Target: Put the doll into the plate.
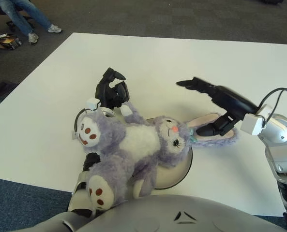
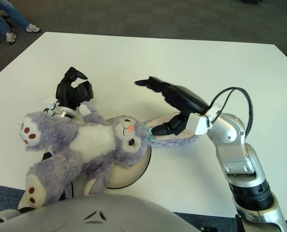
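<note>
A purple plush bunny doll lies on its back across a cream plate near the table's front edge. Its head and body are over the plate, its legs hang off the left side, and both long ears stretch right onto the table. My left hand is just behind the doll's raised paw, fingers loosely curled and holding nothing. My right hand is open over the ears, one finger stretched out to the left and the thumb down at the ears.
The white table stretches far behind the doll. A seated person's legs and some items on the floor show at the top left. My own torso fills the bottom edge.
</note>
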Available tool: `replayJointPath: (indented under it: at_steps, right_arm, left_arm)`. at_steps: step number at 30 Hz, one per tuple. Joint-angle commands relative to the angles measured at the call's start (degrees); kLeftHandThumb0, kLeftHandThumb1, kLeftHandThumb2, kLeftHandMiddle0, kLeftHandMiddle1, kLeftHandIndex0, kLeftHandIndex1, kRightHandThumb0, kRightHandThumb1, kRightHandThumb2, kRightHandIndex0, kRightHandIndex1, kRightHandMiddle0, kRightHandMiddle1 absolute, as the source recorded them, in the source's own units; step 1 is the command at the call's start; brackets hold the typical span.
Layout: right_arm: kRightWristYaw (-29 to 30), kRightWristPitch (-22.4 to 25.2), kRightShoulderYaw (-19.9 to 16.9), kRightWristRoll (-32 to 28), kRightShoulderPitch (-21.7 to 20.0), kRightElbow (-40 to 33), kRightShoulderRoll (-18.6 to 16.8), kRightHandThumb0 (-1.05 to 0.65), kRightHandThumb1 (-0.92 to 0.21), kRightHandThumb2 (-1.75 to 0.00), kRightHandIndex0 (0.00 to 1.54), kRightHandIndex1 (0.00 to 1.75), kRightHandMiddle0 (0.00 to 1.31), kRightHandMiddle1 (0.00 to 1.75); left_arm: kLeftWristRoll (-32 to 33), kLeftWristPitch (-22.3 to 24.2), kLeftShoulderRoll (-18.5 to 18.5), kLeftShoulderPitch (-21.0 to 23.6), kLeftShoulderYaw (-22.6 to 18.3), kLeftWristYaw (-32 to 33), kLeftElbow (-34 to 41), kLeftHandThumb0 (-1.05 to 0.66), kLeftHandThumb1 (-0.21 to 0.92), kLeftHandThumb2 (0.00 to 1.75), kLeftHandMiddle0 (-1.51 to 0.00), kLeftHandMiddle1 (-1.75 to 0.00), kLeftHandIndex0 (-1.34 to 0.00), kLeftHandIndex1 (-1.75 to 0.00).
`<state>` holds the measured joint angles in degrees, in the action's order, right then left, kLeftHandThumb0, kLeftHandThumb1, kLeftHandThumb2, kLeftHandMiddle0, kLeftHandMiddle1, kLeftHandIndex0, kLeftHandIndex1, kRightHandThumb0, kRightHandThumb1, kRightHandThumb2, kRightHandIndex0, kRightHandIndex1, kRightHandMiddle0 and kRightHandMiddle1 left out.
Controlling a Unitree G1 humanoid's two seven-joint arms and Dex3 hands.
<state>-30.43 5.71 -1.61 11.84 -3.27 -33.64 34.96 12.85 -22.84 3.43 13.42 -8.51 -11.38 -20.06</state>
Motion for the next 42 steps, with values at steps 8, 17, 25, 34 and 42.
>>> replayJointPath:
  at_steps: [8, 17, 25, 34, 42]
  right_arm:
    - [10.15, -1.68, -4.88, 4.48, 2.54, 5.99, -2.67, -0.31, -0.18, -1.1, 0.13, 0.69, 0.0, 0.83]
    - [18.49, -2.88, -5.24, 8.87, 0.52, 12.48, -5.03, -0.52, -0.23, -0.98, 0.19, 0.48, 0.0, 0.65]
    - [25.5, -4.23, -4.99, 12.43, -2.52, 18.26, -6.48, -0.67, -0.31, -0.89, 0.17, 0.39, 0.0, 0.61]
    - [35.64, -10.49, -4.93, 12.02, -4.35, 29.06, -10.81, -0.61, -0.27, -0.91, 0.14, 0.34, 0.0, 0.67]
    - [41.57, -13.62, -5.27, 12.02, -7.26, 38.94, -11.37, -0.54, -0.23, -0.95, 0.17, 0.37, 0.0, 0.71]
  left_arm:
    - [0.35, -0.12, 0.44, -4.25, -0.37, -0.26, -3.91, -0.44, 0.42, 1.19, -1.12, -1.75, -0.53, -1.75]
    - [0.31, -0.07, -0.09, -4.11, -0.78, -0.17, -4.16, -0.44, 0.42, 1.19, -1.13, -1.75, -0.53, -1.75]
    - [1.05, -0.27, -0.72, -4.02, -1.39, -0.88, -4.46, -0.45, 0.41, 1.2, -1.13, -1.75, -0.54, -1.75]
    - [0.12, 0.75, -1.02, -4.23, -2.1, 0.9, -3.62, -0.45, 0.4, 1.21, -1.13, -1.75, -0.54, -1.75]
    - [-0.4, 2.12, -0.95, -4.45, -2.3, 2.52, -2.51, -0.45, 0.41, 1.2, -1.11, -1.75, -0.54, -1.75]
